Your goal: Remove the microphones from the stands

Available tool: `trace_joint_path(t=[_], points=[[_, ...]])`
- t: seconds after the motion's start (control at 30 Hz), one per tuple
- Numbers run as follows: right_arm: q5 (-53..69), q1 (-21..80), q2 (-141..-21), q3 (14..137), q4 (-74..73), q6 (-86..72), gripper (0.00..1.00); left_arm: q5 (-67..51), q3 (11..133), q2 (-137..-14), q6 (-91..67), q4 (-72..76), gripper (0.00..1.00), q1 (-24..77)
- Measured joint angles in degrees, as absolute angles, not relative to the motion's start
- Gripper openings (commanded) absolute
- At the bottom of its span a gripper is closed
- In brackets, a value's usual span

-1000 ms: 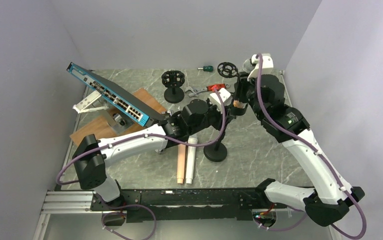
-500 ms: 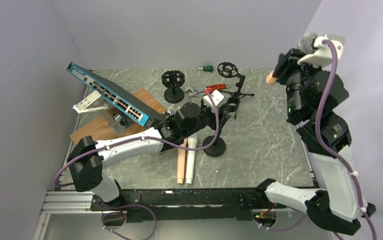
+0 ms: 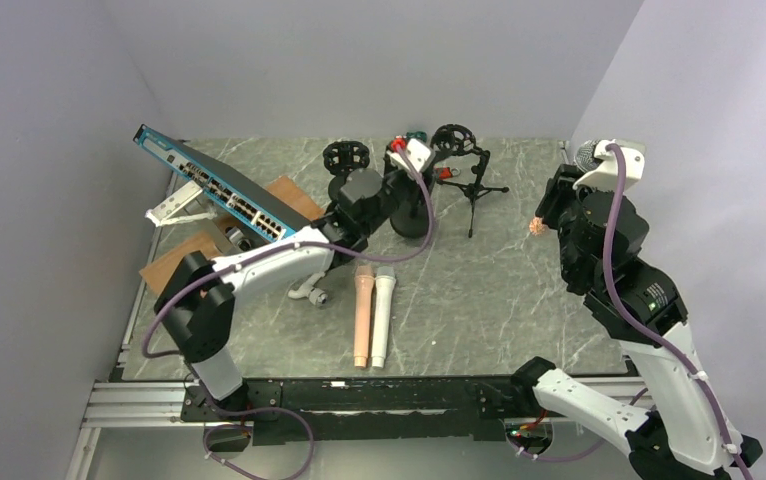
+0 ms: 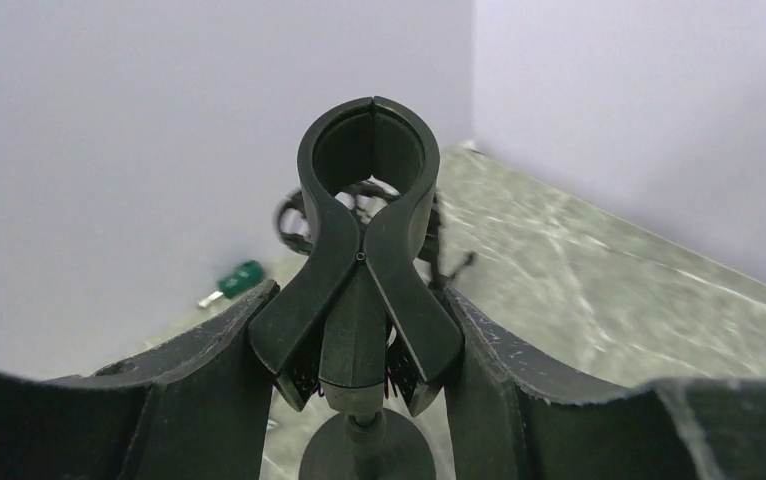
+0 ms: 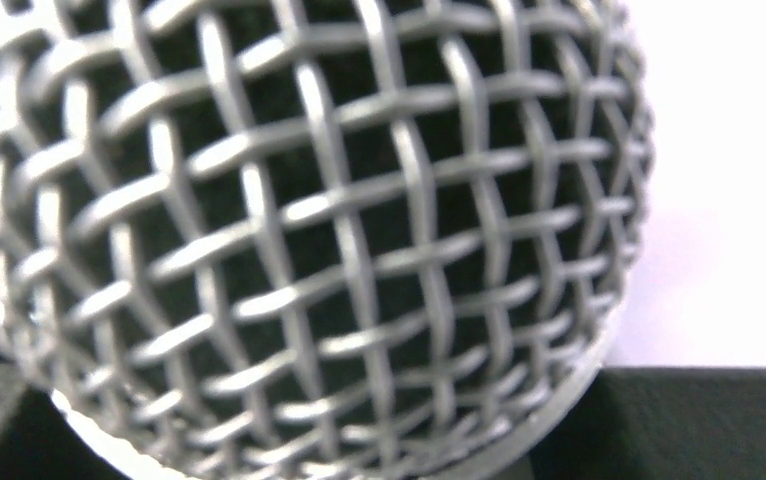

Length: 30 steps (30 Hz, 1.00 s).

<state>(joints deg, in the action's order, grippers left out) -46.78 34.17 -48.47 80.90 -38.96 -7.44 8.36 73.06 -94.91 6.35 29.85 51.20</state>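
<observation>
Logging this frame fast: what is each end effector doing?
Left end effector: closed on the stand clip.
Right end effector: closed, holding the microphone.

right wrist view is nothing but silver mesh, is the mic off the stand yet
Observer: Yes. The top view shows the microphone held in the right gripper out by the right wall, well apart from the stand.
Operator: so the clip is empty
Observer: Yes. In the left wrist view the clip is a bare ring with nothing in it, and the left gripper has its jaws closed on the clip's legs.
Operator: any other mics around
Observer: Two, a pink microphone and a white microphone, lying side by side on the table near the front edge.
</observation>
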Motion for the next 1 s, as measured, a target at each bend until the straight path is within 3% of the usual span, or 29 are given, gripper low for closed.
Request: trace_joint_path(t=[0.33, 0.77, 1.0], points=[[-41.32, 34.17, -44.27, 75.50, -44.12, -12.93, 0.00, 6.70, 78.98, -105.30, 2.70, 33.43, 0.00, 40.77], [-18.96, 34.20, -50.19, 58.87, -39.29, -24.80, 0.00, 6.46, 77.28, -105.91, -3.55, 35.38, 0.00, 40.84], [-14.39, 34.17, -49.25, 52.95, -38.33, -28.73, 0.00, 7.62, 73.84, -105.25, -4.40, 39.94, 0.00, 40.80]])
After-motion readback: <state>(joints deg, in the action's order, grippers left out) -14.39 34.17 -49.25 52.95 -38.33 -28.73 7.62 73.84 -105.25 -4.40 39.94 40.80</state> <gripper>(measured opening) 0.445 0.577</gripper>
